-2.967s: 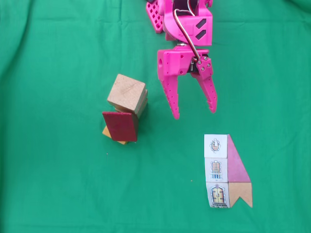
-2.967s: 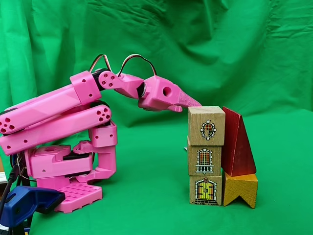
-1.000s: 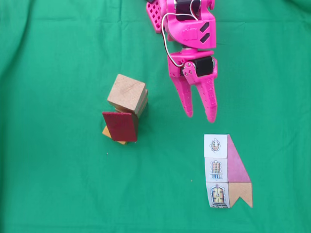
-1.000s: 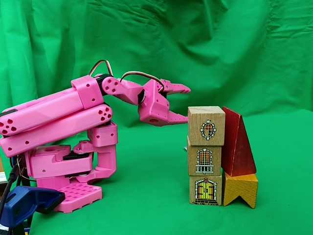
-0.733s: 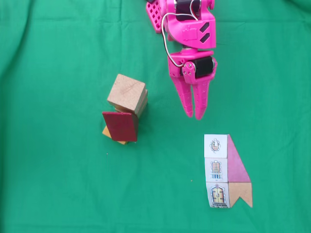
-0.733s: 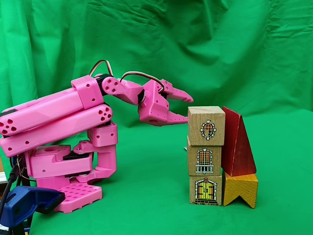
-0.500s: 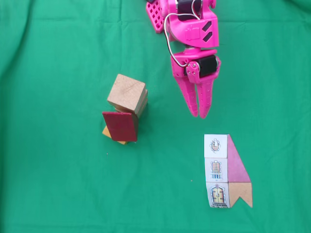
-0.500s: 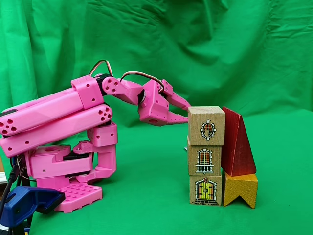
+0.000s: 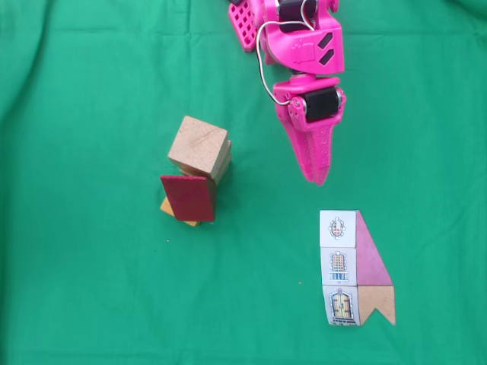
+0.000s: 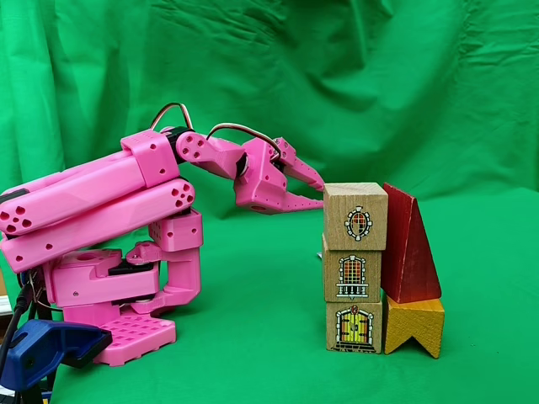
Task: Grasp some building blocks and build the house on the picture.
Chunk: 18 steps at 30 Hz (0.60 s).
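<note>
The house stands built. In a fixed view three tan cubes form a column: a top cube (image 10: 355,216), a middle one (image 10: 352,273) and a door cube (image 10: 354,326). A dark red wedge (image 10: 408,248) leans beside them on an orange notched block (image 10: 414,324). From above I see the top cube (image 9: 198,144), the wedge (image 9: 188,198) and an orange corner (image 9: 167,207). The picture (image 9: 355,268) lies flat at lower right. My pink gripper (image 9: 316,180) is shut and holds nothing. It hovers right of the stack and above the picture. From the side, the gripper (image 10: 321,194) appears just left of the top cube.
Green cloth covers the table (image 9: 91,289) and hangs as a backdrop (image 10: 438,84). The pink arm base (image 10: 118,332) sits at the left, with a blue clamp-like part (image 10: 42,353) at the bottom left corner.
The jaws have closed from open to shut over the last second, and the gripper drifted slightly toward the right in the top-down view. The blocks and card stayed put.
</note>
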Each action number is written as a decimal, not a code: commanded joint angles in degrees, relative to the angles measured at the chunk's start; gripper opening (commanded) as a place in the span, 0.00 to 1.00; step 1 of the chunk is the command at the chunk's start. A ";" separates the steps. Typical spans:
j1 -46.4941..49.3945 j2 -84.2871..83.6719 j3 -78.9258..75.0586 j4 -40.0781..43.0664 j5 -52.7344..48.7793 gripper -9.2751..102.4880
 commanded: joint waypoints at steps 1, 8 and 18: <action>-1.14 3.78 1.23 0.00 3.34 0.13; -1.14 3.78 1.23 0.00 8.09 0.13; -1.14 3.69 1.14 0.00 7.29 0.12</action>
